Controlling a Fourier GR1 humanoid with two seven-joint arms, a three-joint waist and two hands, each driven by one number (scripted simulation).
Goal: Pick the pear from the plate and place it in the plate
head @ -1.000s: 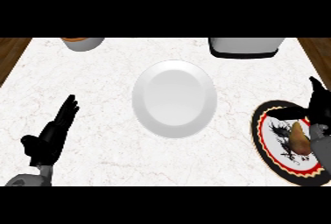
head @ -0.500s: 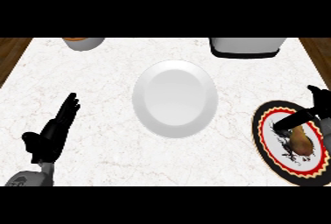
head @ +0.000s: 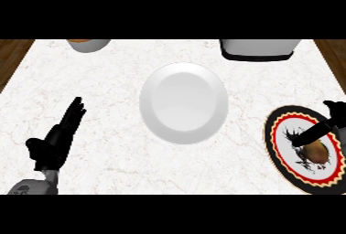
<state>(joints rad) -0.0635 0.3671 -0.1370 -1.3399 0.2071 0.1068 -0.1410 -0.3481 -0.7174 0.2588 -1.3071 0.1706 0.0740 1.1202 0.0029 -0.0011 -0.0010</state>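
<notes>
one pear (head: 316, 151) just beneath right fingers (head: 312, 133)

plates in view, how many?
2. A plain white plate at the counter's middle, nothing on it. A patterned plate with a black and red rim at the right edge, partly cut off, holding the pear. The right robot hand hides part of the patterned plate.

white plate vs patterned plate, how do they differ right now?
The white plate is plain; the patterned plate has a black rim, a red and yellow ring and a dark figure in its middle. The white plate sits at the counter's centre with nothing on it; the patterned plate lies at the right edge, partly cut off, and holds the pear. The right robot hand reaches over the patterned plate only. Both lie flat on the marble counter.
</notes>
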